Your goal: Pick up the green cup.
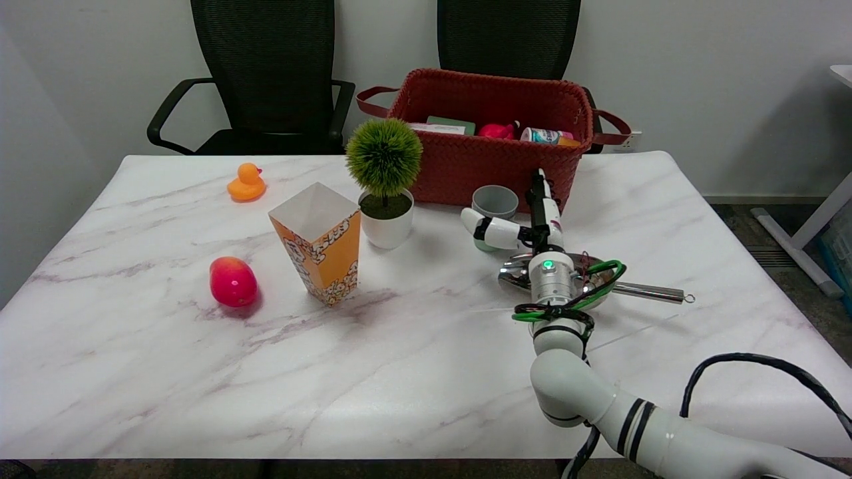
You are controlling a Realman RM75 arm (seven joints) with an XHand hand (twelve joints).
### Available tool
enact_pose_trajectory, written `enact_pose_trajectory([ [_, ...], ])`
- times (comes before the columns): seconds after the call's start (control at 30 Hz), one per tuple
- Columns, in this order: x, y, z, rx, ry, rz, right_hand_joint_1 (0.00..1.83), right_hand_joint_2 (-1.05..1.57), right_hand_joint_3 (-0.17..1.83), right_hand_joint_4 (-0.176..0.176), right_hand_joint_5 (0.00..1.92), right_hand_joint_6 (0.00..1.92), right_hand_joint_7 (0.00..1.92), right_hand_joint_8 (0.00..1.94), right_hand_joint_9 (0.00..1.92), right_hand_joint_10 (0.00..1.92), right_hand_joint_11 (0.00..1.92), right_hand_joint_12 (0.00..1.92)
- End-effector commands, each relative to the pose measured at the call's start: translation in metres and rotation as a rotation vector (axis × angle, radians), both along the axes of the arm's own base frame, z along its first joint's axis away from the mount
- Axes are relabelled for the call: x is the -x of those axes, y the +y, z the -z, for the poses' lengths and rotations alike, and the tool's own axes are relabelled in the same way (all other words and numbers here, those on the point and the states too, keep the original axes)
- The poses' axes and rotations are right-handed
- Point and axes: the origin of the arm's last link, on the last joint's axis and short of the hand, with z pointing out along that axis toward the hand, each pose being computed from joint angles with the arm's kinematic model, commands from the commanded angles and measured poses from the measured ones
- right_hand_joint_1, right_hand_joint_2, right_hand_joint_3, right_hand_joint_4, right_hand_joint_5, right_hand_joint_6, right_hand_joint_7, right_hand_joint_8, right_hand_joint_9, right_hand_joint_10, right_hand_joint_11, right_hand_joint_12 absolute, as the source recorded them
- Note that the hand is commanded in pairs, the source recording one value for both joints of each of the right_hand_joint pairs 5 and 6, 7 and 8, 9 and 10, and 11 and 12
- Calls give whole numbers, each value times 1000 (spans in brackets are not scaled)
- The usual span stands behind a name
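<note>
A green cup (494, 201) stands upright on the white marble table (200, 372), toward the far edge and right of centre, just in front of a red woven basket (492, 136). The robot hand (526, 223) is at the cup from the near right side, fingers spread wide: one finger (489, 228) crosses the near face of the cup's lower wall, another (540, 196) points level toward the basket just beside its right side. Whether either finger touches the cup cannot be told; nothing is held, and the cup sits on the table. The likely risk is that the fingers close unevenly and push the light cup over, or shove it back against the basket, which leaves little room behind. A grip taken low on a smooth wall could also let the cup slip out when raised. Directly under the wrist lies a shiny metal ladle (639, 289), its handle pointing toward the right edge; a lowered arm could catch it. To the left of the cup stands a small potted plant (385, 183), then a popcorn box (319, 243). Farther left lie a red fruit (233, 281) and, near the far left corner, an orange toy duck (247, 183), both well apart from the cup.
</note>
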Motion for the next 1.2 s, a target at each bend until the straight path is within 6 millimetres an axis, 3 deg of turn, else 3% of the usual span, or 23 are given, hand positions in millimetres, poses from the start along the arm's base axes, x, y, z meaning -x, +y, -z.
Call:
enact_pose_trajectory([
  [0.03, 6, -2, 1, -14, -20, 21, 1179, 241, 770, 0, 0, 0, 44, 44, 141, 141, 0, 0],
  [0.37, 9, 1, 2, -15, -34, 30, 1178, 243, 779, 0, 0, 0, 161, 161, 213, 213, 0, 0],
  [1.2, 12, -3, 7, -46, -49, 46, 1172, 240, 808, 0, 0, 0, 248, 248, 245, 245, 0, 0],
])
